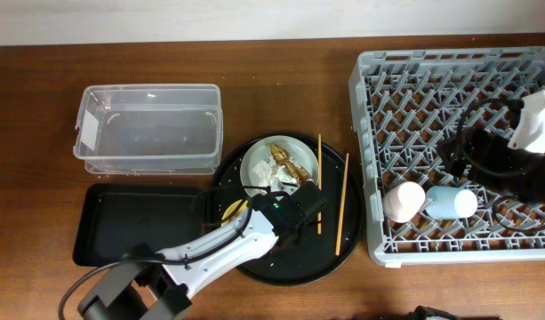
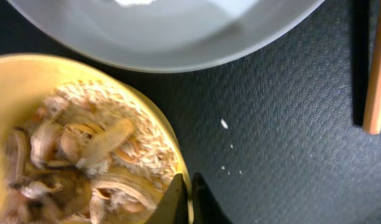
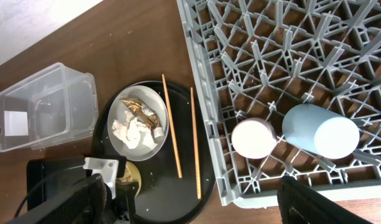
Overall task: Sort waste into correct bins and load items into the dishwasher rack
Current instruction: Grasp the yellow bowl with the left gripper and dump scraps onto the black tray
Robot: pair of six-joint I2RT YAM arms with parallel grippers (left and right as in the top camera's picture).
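My left gripper (image 2: 190, 200) is shut on the right rim of the yellow bowl (image 2: 16, 93), which holds brownish food scraps (image 2: 84, 162) and rice. The bowl (image 1: 234, 211) sits on the round black tray (image 1: 294, 262), mostly hidden under my left arm. The grey plate (image 1: 259, 167) behind it holds a white tissue (image 1: 274, 180) and a gold wrapper (image 1: 285, 160). Two chopsticks (image 1: 319, 173) (image 1: 343, 204) lie to the right on the tray. The pink cup (image 1: 404, 200) and the blue cup (image 1: 452, 203) lie in the rack (image 1: 432, 80). My right gripper (image 3: 190, 186) is open above the rack.
The clear tub (image 1: 148, 124) stands at the back left, with the shallow black tray (image 1: 134, 222) in front of it. A few loose rice grains (image 2: 224, 124) lie on the round tray beside the bowl. My right arm (image 1: 499, 156) lies over the rack's right side.
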